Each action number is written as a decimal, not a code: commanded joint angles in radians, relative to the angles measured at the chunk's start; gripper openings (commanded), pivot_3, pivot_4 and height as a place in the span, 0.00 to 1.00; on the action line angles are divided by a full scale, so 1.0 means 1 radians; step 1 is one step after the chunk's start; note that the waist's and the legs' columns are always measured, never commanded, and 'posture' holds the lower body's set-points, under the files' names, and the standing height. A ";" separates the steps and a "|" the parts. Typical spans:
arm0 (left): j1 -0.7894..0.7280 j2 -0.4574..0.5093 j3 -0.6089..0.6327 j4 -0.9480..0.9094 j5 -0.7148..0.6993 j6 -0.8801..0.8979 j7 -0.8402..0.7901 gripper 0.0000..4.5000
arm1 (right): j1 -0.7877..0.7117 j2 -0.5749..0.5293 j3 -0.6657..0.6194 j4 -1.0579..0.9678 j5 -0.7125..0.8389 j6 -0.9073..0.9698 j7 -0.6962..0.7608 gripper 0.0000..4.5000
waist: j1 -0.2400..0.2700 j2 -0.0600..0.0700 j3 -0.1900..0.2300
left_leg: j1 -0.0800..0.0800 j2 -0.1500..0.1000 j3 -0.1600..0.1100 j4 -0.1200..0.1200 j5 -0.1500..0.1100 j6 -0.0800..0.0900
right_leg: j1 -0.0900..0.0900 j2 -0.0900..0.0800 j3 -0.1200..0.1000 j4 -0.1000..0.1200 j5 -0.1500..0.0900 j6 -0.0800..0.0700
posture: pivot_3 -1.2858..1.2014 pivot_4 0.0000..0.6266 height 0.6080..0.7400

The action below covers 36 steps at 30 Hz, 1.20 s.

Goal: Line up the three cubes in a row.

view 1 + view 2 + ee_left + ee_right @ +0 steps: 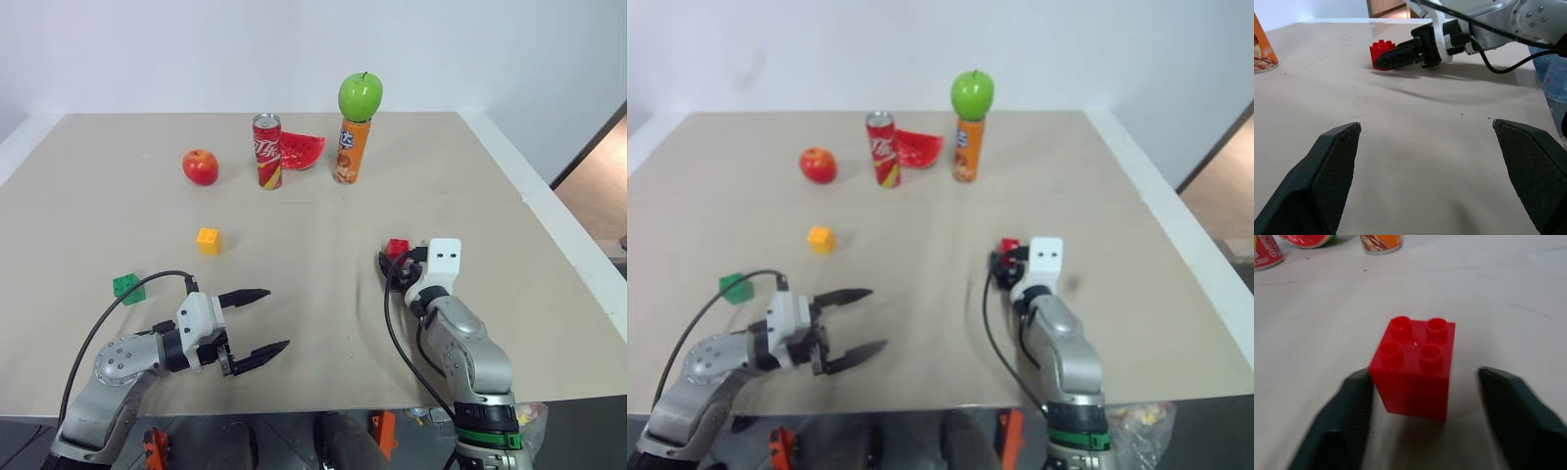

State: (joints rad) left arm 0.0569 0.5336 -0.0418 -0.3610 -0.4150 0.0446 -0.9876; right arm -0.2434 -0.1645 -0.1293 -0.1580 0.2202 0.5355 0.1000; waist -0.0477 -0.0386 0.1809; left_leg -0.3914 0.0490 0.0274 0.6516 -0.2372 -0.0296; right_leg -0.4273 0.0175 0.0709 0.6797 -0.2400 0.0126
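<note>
The right end effector (pixel 1420 426) straddles the red cube (pixel 1414 367) toward the counter's (pixel 313 323) right edge, fingers partly open, one touching, not clamped. The left end effector (pixel 257 323) gapes empty near the front edge, beside the green cube (pixel 128 287); the yellow cube (pixel 208 240) sits mid-counter.

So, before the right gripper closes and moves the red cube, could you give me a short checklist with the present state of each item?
1. Red cube sits between the right gripper fingers: ok.
2. Grip closed on the cube: not ok; one finger is at its side, the other stands apart.
3. Red cube upright on the table, studs up: ok.
4. Left gripper open and apart from all cubes: ok.
5. Yellow-orange cube and green cube untouched on the table: ok.
6. Three cubes in a row: not ok; the red one lies far off to the right.
</note>
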 commanded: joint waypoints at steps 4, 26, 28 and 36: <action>-0.007 0.000 -0.001 -0.001 0.004 -0.023 0.001 1.00 | -0.023 0.006 -0.008 0.007 -0.012 -0.041 -0.017 0.27 | 0.000 0.000 0.000 | 0.000 0.000 0.000 0.000 0.000 0.000 | 0.000 0.000 0.000 0.000 0.000 0.000 | 0.52 0.24 1.00; 0.066 0.032 0.104 -0.059 -0.063 0.066 0.070 1.00 | -0.335 -0.379 0.208 0.136 0.144 -0.029 0.804 0.27 | -0.003 0.001 0.001 | 0.000 0.002 0.000 -0.001 -0.001 0.002 | -0.001 0.002 -0.001 0.000 0.000 -0.001 | 0.52 0.24 1.00; 0.084 0.034 0.116 -0.061 -0.066 0.065 0.075 1.00 | -0.392 -0.395 0.286 0.194 0.117 -0.085 0.934 0.27 | -0.002 0.001 0.001 | 0.000 0.002 0.000 -0.001 -0.002 0.003 | -0.001 0.003 -0.001 0.000 -0.001 -0.002 | 0.52 0.24 1.00; 0.179 0.036 0.171 -0.117 -0.079 0.067 0.115 1.00 | -0.528 -0.348 0.487 0.452 -0.018 -0.314 1.204 0.27 | 0.000 0.001 0.001 | -0.002 0.002 0.000 -0.001 -0.004 0.007 | -0.003 0.002 -0.002 -0.001 -0.003 -0.003 | 0.52 0.24 1.00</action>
State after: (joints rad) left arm 0.2276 0.5636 0.0999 -0.4327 -0.4802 0.1160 -0.8798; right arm -0.7486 -0.5166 0.3535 0.2751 0.2170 0.2666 1.2649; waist -0.0478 -0.0379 0.1816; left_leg -0.3932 0.0515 0.0280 0.6510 -0.2416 -0.0222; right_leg -0.4300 0.0191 0.0695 0.6786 -0.2427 0.0098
